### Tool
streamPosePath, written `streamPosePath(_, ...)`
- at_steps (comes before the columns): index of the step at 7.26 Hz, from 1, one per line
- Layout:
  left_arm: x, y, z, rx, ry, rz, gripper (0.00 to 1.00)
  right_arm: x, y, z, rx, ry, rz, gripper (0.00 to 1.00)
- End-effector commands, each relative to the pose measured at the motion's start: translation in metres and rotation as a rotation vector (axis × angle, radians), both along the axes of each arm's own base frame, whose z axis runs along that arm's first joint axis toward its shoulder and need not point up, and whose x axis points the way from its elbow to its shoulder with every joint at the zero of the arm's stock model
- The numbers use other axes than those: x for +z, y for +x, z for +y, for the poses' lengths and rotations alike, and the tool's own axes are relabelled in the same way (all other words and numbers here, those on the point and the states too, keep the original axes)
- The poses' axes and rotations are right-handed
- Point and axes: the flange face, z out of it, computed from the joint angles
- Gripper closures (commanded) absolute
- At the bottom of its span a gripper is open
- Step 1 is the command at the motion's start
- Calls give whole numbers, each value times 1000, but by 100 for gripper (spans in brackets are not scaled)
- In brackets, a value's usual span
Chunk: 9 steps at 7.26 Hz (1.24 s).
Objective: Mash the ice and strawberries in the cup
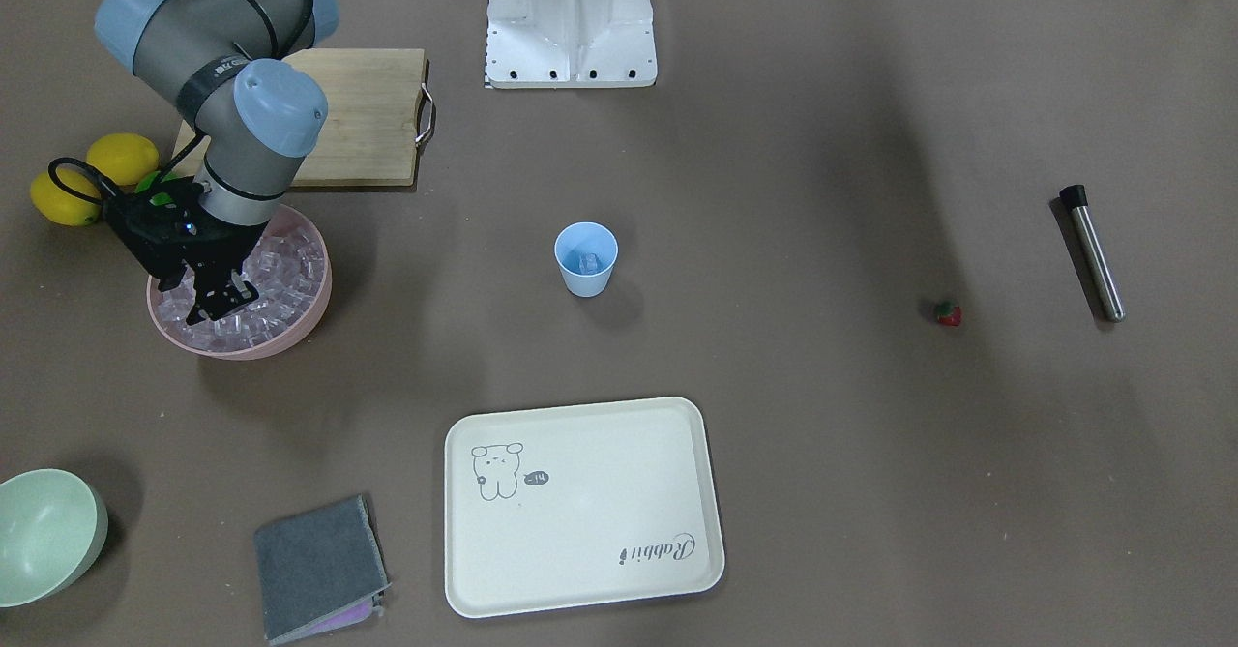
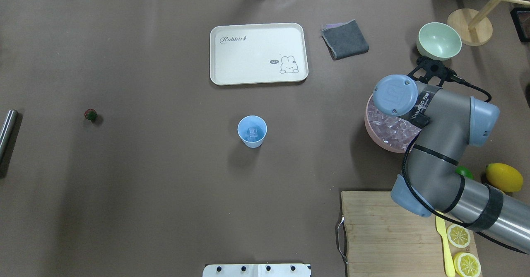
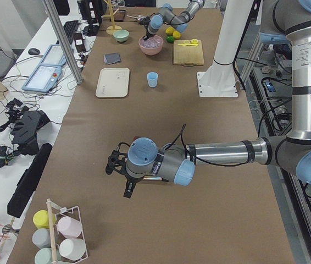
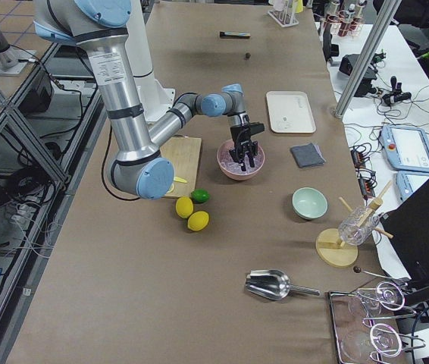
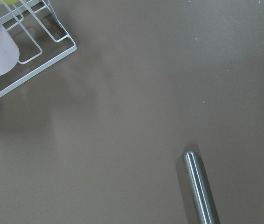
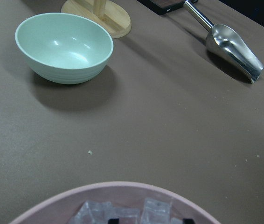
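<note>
Reaching down into a pink bowl (image 1: 251, 351) heaped with ice (image 1: 288, 262), the right gripper (image 1: 222, 304) stands well to the robot's right of the cup (image 1: 586, 258). Its two fingers are parted. The right wrist view shows their dark tips at the heap with a clear cube lying in the gap between them. The ice that the next grab seems to call for is therefore straight below the jaws. The cubes are blocky, with no long axis to line up against.

The cup stands upright, mouth up, with a little ice in its bottom.

The strawberry (image 1: 949, 313) lies alone on the table, well to the robot's left of the cup and far from the right gripper. It rests on its side. Its axis seems to run toward the cup, green top nearer the cup and red tip pointing away, though it is very small.

The left gripper (image 3: 127, 190) hangs farther out on that same side of the cup, so the left arm is probably the nearer one for the fruit. Its fingers are parted wide.

A metal rod (image 1: 1093, 252) lies beyond the strawberry from the cup, with its black cap toward the robot.
</note>
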Motion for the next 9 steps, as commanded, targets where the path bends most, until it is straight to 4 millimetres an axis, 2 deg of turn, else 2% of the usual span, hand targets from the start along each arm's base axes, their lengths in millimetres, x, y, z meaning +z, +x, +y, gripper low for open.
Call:
streamPosePath(1, 1, 0, 0, 0, -1, 0, 2, 0, 1, -1, 4, 1, -2, 56)
streamPosePath(4, 1, 0, 1, 1, 1, 1, 2, 7, 12, -6, 16, -5, 6, 62)
streamPosePath(9, -1, 0, 0, 2, 4, 0, 2, -3, 8, -6, 15, 6, -15, 74)
